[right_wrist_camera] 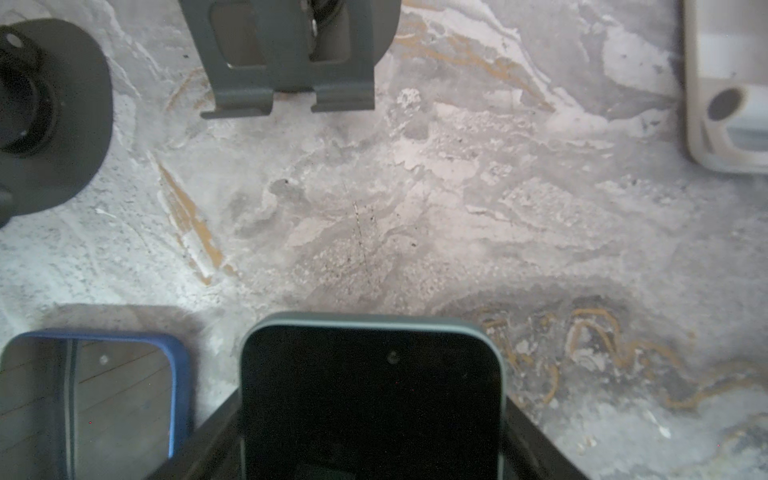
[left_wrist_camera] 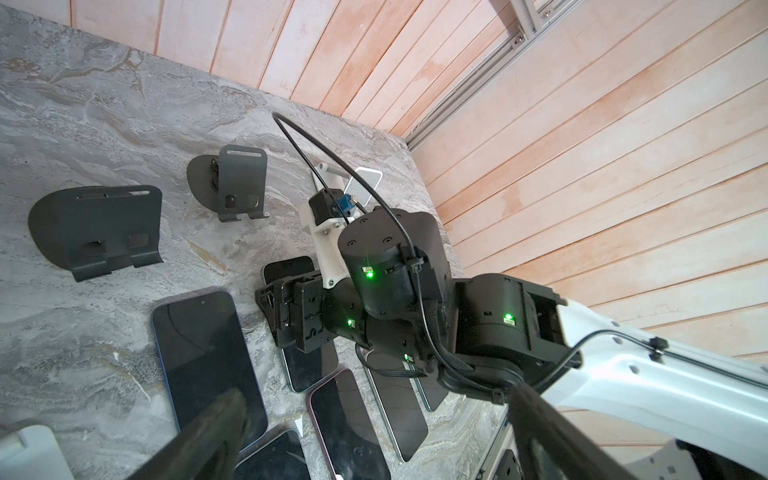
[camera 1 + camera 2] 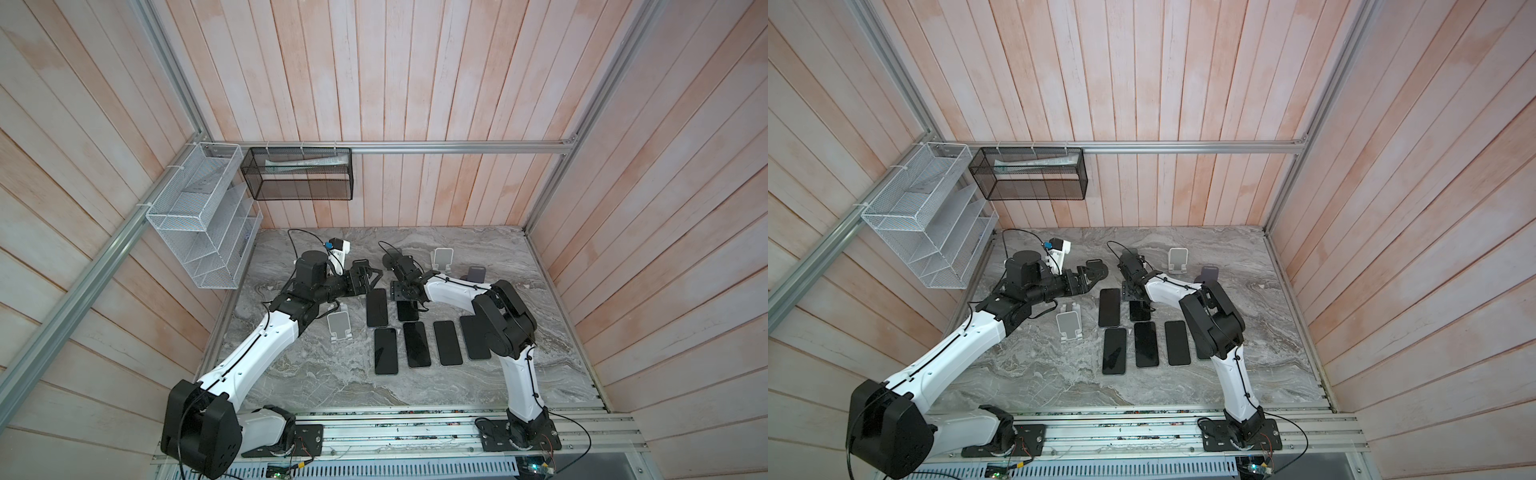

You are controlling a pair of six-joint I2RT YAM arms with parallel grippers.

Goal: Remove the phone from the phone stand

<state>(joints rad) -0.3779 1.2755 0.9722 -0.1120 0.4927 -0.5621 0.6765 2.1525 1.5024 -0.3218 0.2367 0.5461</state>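
Phone [image 1: 370,395] is off the stand and down among the others, dead centre of both top views, face up and looking flat on the table [image 3: 291,374]. The right gripper [image 3: 411,301] sits right over it, and the wrist view shows a dark finger [image 1: 212,436] hugging each long edge. Whether that's a pinch or a let-go, I can't tell. The grey stand [image 1: 286,54] just beyond the phone is empty. The left gripper [image 3: 1098,269] hangs spread wide with nothing in it, left of centre, near its partner.

Now the danger. If those fingers are gripping when the arm lifts, the phone comes up with them. Then it either drops on the hard top or lands skewed across the blue phone [image 1: 91,399] just beside it. Even with the jaws loose, the case edge could snag a finger and drag the phone sideways into that neighbour. A retreat straight ahead risks clipping the stand and tipping it. And the two wrists sit close at mid-frame: one careless swing from either and they knock.
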